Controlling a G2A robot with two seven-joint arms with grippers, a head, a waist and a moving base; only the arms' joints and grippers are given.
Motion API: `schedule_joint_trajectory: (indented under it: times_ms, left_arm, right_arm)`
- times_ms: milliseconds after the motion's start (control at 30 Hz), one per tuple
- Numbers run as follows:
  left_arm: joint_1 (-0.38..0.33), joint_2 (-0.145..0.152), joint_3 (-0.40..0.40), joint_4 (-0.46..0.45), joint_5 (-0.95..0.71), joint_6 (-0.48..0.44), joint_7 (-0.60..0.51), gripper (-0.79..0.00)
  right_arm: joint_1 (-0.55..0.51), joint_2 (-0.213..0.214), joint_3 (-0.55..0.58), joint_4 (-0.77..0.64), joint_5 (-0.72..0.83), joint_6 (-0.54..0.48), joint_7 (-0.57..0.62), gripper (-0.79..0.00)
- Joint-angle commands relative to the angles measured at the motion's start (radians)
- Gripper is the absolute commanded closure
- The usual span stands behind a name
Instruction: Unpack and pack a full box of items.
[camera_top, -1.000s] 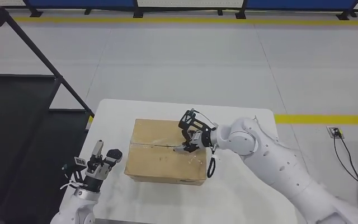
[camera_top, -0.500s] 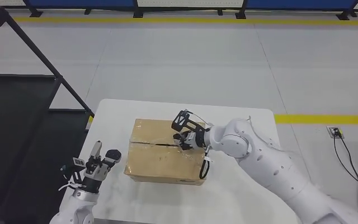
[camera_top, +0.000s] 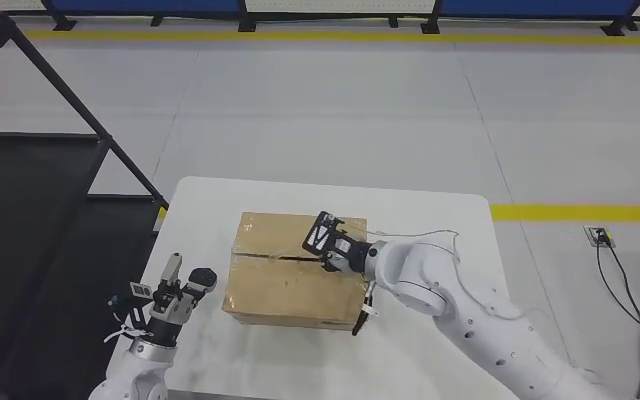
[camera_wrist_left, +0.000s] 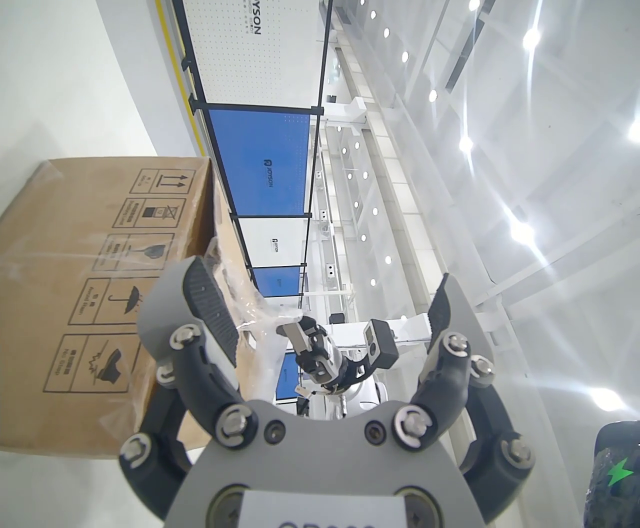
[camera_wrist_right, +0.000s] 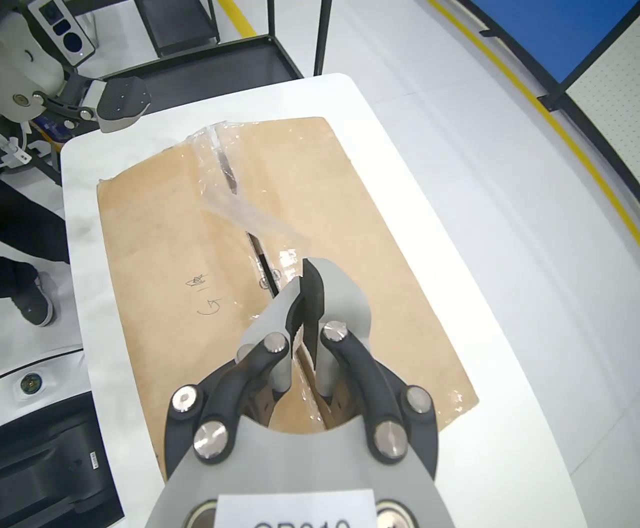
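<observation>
A brown cardboard box (camera_top: 280, 290) lies on the white table (camera_top: 430, 220), its top seam partly split. A loose strip of clear tape (camera_wrist_right: 245, 212) lifts off the seam (camera_wrist_right: 227, 172) and runs to my right gripper (camera_wrist_right: 302, 280). That gripper (camera_top: 320, 240) hovers over the middle of the box top, shut on the tape strip. My left gripper (camera_wrist_left: 325, 295) stands open beside the box's left end (camera_wrist_left: 100, 280), holding nothing. Crumpled tape (camera_wrist_left: 260, 310) shows past that end, with the right gripper (camera_wrist_left: 300, 340) beyond it. In the top view the left gripper (camera_top: 180, 285) is just off the box.
A black metal cart (camera_top: 50, 230) stands against the table's left side, seen as a dark frame (camera_wrist_right: 220, 55) in the right wrist view. Bare tabletop (camera_wrist_right: 450, 250) lies along the box's far side and to its right.
My right gripper has risen a little, with only a slight shift sideways over the box. The left arm has barely shifted.
</observation>
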Motion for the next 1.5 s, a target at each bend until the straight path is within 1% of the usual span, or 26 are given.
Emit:
schedule_joint_trajectory:
  times_ms: [0, 33, 100, 267, 400, 600, 633, 700, 733, 767, 800, 867, 900, 933, 1033, 1100, 1167, 1200, 1267, 1367, 1467]
  left_arm:
    - [0.0, 0.0, 0.001, 0.0, 0.001, -0.003, -0.002, -0.785]
    - [0.0, 0.0, 0.0, 0.001, -0.001, -0.003, -0.001, -0.785]
    - [0.002, -0.001, 0.0, 0.001, -0.001, -0.004, -0.001, -0.785]
    - [0.003, -0.001, 0.0, 0.001, -0.002, -0.004, -0.004, -0.785]
    - [0.003, -0.001, 0.002, 0.001, -0.001, -0.007, -0.007, -0.785]
    - [0.001, -0.002, 0.008, -0.003, 0.009, -0.002, -0.006, -0.785]
    - [0.0, -0.002, 0.008, -0.005, 0.01, 0.0, -0.005, -0.785]
    - [-0.002, -0.002, 0.006, -0.014, 0.016, 0.003, -0.007, -0.785]
    - [-0.003, -0.001, 0.005, -0.021, 0.02, 0.004, -0.009, -0.785]
    - [-0.004, -0.001, 0.003, -0.027, 0.024, 0.005, -0.008, -0.785]
    - [-0.004, -0.001, 0.001, -0.033, 0.029, 0.007, -0.008, -0.785]
    - [-0.004, 0.0, -0.001, -0.045, 0.034, 0.011, -0.007, -0.785]
    - [-0.004, 0.0, -0.001, -0.051, 0.038, 0.013, -0.007, -0.785]
    - [-0.003, 0.0, -0.001, -0.054, 0.04, 0.015, -0.006, -0.785]
    - [-0.005, 0.0, 0.003, -0.061, 0.05, 0.019, -0.005, -0.785]
    - [-0.007, -0.001, 0.007, -0.061, 0.055, 0.023, -0.002, -0.785]
    - [-0.009, -0.001, 0.01, -0.06, 0.056, 0.025, -0.001, -0.785]
    - [-0.01, -0.001, 0.011, -0.059, 0.056, 0.026, -0.001, -0.785]
    - [-0.012, -0.001, 0.013, -0.057, 0.06, 0.027, -0.001, -0.785]
    - [-0.014, -0.001, 0.014, -0.055, 0.06, 0.029, 0.0, -0.785]
    - [-0.016, -0.001, 0.015, -0.053, 0.061, 0.029, 0.001, -0.785]
  right_arm:
    - [-0.02, 0.007, 0.015, -0.023, -0.06, 0.004, -0.009, 0.0]
    - [-0.03, 0.009, 0.015, -0.034, -0.108, 0.021, -0.007, 0.0]
    - [-0.057, 0.008, 0.009, -0.065, -0.192, 0.073, -0.039, 0.0]
    - [-0.098, 0.001, -0.013, -0.097, -0.332, 0.148, -0.082, 0.0]
    - [-0.12, -0.004, -0.016, -0.108, -0.37, 0.149, -0.099, 0.0]
    - [-0.142, -0.009, 0.004, -0.105, -0.378, 0.111, -0.121, 0.0]
    - [-0.145, -0.01, 0.008, -0.105, -0.375, 0.103, -0.127, -0.129]
    - [-0.154, -0.011, 0.019, -0.106, -0.371, 0.094, -0.15, -0.342]
    - [-0.159, -0.011, 0.025, -0.107, -0.367, 0.085, -0.166, -0.468]
    - [-0.165, -0.01, 0.034, -0.108, -0.369, 0.085, -0.185, -0.622]
    - [-0.172, -0.01, 0.041, -0.11, -0.373, 0.085, -0.198, -0.699]
    - [-0.189, -0.008, 0.056, -0.12, -0.385, 0.09, -0.233, -0.708]
    - [-0.2, -0.007, 0.061, -0.126, -0.39, 0.085, -0.248, -0.727]
    - [-0.209, -0.006, 0.068, -0.132, -0.394, 0.078, -0.264, -0.714]
    - [-0.237, -0.002, 0.091, -0.144, -0.39, 0.041, -0.311, -0.662]
    - [-0.254, 0.002, 0.109, -0.149, -0.379, 0.01, -0.345, -0.585]
    - [-0.266, 0.005, 0.13, -0.15, -0.37, -0.024, -0.377, -0.563]
    - [-0.273, 0.007, 0.137, -0.149, -0.364, -0.046, -0.39, -0.563]
    - [-0.282, 0.01, 0.155, -0.147, -0.361, -0.067, -0.411, -0.603]
    - [-0.299, 0.011, 0.172, -0.151, -0.367, -0.069, -0.453, -0.554]
    - [-0.315, 0.011, 0.185, -0.153, -0.377, -0.077, -0.501, -0.616]
